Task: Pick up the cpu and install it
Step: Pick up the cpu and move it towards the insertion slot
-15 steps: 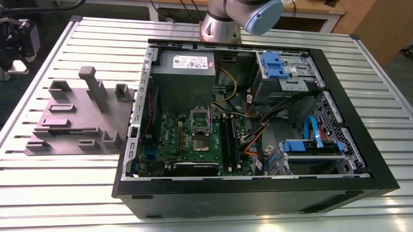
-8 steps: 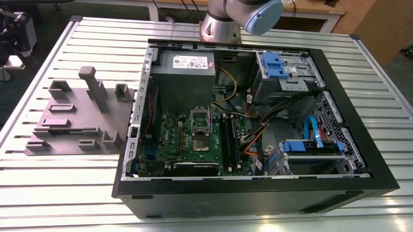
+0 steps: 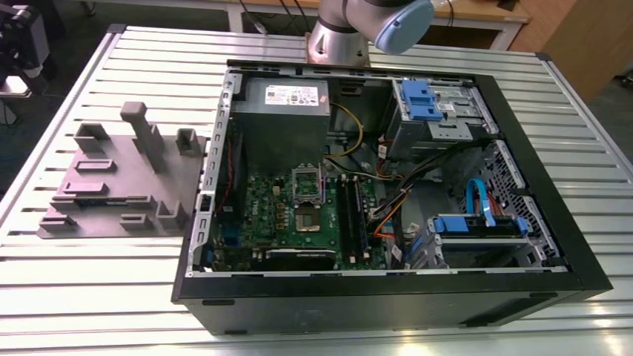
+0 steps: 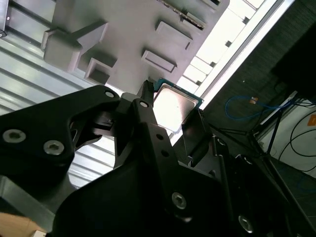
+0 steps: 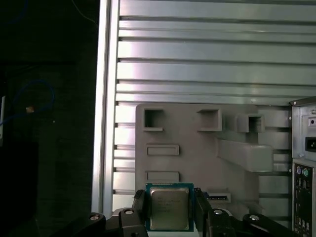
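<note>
Now mid-pick, clamps small silver-topped square cpu (image 5: 169,210) in closed black gripper (image 5: 169,197) by grey moulded tray (image 3: 109,185), nine o'clock of black case (image 3: 396,300), needing level hold.

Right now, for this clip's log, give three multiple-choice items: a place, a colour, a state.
1. In the exterior view, the grey fixture plate lies where relative to the computer case? A the view's left; B the view's right; C inside.
2. The cpu has which rim colour? A red; B green; C white.
3. The pincer is: A open; B shut on the cpu; C gripping a cable.
1 A, plate sits left of case. 2 B, green edges its silver top. 3 B, fingers press both sides.
</note>
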`<state>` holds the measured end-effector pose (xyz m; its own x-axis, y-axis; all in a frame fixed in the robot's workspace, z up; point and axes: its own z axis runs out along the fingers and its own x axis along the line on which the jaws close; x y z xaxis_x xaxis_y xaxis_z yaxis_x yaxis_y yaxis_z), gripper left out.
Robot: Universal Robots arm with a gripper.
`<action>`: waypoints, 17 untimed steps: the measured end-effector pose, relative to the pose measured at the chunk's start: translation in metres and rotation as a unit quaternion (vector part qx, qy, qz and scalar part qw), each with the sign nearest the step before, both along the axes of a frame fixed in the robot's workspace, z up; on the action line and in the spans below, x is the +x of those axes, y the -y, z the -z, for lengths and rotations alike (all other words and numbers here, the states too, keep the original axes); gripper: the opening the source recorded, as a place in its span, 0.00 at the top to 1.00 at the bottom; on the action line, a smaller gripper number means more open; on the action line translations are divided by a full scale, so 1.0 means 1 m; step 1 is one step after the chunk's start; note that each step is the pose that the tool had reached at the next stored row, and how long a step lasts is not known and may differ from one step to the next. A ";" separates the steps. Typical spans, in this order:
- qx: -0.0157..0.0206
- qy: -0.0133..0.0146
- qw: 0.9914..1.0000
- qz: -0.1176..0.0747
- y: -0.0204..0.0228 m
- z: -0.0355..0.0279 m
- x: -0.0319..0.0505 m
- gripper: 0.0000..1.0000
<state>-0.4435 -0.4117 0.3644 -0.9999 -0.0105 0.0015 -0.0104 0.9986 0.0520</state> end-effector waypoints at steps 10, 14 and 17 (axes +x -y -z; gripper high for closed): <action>0.000 0.000 1.000 0.000 0.0000 -0.0038 0.0000 0.53; 0.000 0.000 1.000 0.000 0.0000 -0.0038 0.0014 0.53; 0.000 0.000 1.000 0.000 0.0000 -0.0038 0.0028 0.53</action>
